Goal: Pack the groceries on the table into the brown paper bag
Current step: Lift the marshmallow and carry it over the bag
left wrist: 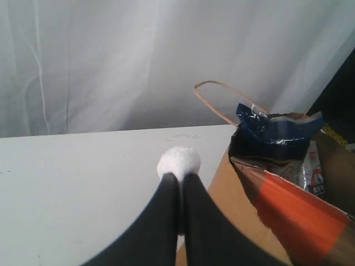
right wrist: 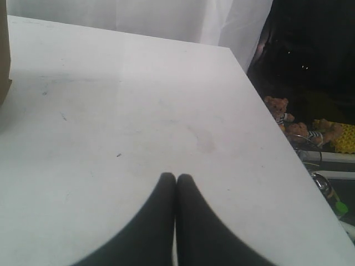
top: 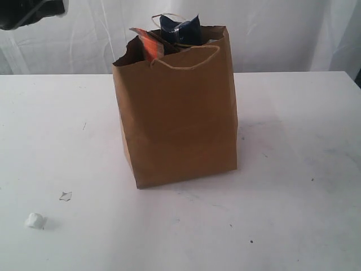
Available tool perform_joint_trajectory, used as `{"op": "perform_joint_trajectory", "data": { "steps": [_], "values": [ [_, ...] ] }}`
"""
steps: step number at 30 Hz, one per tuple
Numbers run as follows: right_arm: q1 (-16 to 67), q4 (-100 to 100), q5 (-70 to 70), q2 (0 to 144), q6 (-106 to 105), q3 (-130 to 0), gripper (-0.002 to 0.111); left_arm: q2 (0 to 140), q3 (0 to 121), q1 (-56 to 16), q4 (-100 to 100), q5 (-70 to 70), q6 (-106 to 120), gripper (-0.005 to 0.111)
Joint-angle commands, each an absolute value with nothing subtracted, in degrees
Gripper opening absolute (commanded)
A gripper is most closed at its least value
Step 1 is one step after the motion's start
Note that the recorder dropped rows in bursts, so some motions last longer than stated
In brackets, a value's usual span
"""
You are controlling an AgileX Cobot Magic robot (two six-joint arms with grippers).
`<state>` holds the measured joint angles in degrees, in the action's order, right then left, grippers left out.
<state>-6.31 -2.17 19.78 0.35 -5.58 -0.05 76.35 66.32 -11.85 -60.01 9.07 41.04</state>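
The brown paper bag [top: 177, 113] stands upright in the middle of the table [top: 293, 169]. An orange-labelled pouch [top: 149, 44] and a dark blue packet [top: 180, 28] poke out of its top. My left gripper [left wrist: 180, 177] is shut on a white wrapped sweet [left wrist: 178, 160], raised beside the bag's [left wrist: 244, 210] open rim. From there the pouch [left wrist: 299, 216] and blue packet [left wrist: 277, 133] show inside. A second white sweet [top: 35, 221] lies on the table at the front left. My right gripper [right wrist: 176, 178] is shut and empty, low over bare table [right wrist: 138, 111].
A small wrapper scrap [top: 66, 196] lies near the loose sweet. Part of my left arm [top: 28, 11] shows at the exterior view's top left corner. White curtain hangs behind the table. In the right wrist view the table edge [right wrist: 260, 94] drops to dark clutter with a teddy bear [right wrist: 277, 108].
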Motion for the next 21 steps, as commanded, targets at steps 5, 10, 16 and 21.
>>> {"op": "perform_joint_trajectory", "data": {
  "steps": [5,10,16,21],
  "values": [
    [-6.7,-2.6,19.7,0.0,-5.6,0.0,0.000,78.0,67.5,-12.1,-61.6,12.1,40.9,0.000],
    [-6.7,-2.6,19.7,0.0,-5.6,0.0,0.000,78.1,67.5,-12.1,-62.6,12.6,40.5,0.000],
    [-6.7,-2.6,19.7,0.0,-5.6,0.0,0.000,78.1,67.7,-13.4,-24.1,11.2,5.2,0.000],
    [-6.7,-2.6,19.7,0.0,-5.6,0.0,0.000,78.1,67.7,-15.3,-2.1,2.5,-19.6,0.000]
  ]
}}
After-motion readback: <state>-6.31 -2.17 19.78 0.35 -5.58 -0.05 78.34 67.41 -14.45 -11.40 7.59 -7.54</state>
